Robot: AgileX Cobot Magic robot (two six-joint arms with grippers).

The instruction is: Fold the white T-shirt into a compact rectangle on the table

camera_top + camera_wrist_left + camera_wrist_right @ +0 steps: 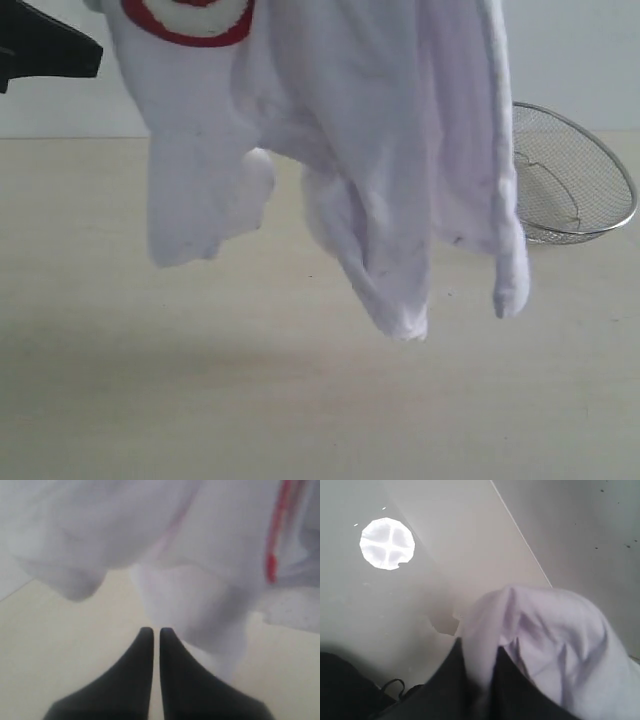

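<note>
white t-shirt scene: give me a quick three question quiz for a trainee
1. True or false: the white T-shirt lies flat on the table.
2. Which gripper pinches shirt cloth? A left, B right, C neither.
3. Fill in: at the right of the exterior view a wire-mesh ____ sits on the table.
Key: 1 false, it hangs in the air. 2 B, the right gripper. 3 basket.
</note>
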